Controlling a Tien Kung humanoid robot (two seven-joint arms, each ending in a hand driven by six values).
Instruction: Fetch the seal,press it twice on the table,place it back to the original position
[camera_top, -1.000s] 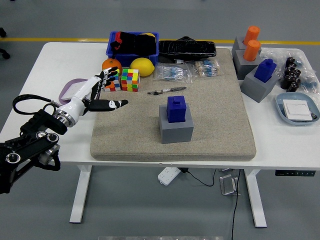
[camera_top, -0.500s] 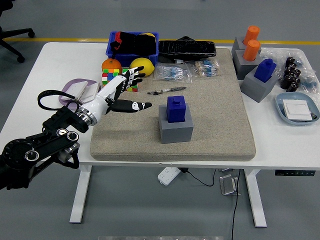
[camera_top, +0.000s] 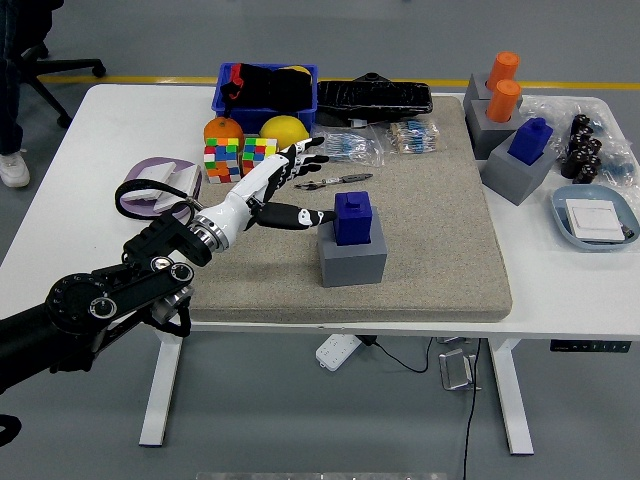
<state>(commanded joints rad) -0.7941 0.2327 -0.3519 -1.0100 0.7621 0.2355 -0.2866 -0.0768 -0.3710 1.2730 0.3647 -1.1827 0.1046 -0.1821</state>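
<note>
My left hand: reaching in from the left over the beige mat, fingers spread and relaxed, grasping nothing; the thumb points toward the seal and its tip lies just beside it.
My left arm: black, crossing the table's near-left corner.
My right hand: nowhere in the head view.
Seal: a blue block with a small knob on top, seated upright in its grey holder near the middle of the mat, untouched as far as I can tell.
Behind my fingers: two colour cubes side by side, an orange, a yellow fruit, and a blue bin of dark items at the far edge.
Beside my fingertips: a small dark tool lying flat on the mat.
Far right: two orange stamps and another blue stamp in grey holders, well apart from my hand.
Table: white, carrying the mat and all of the above.
</note>
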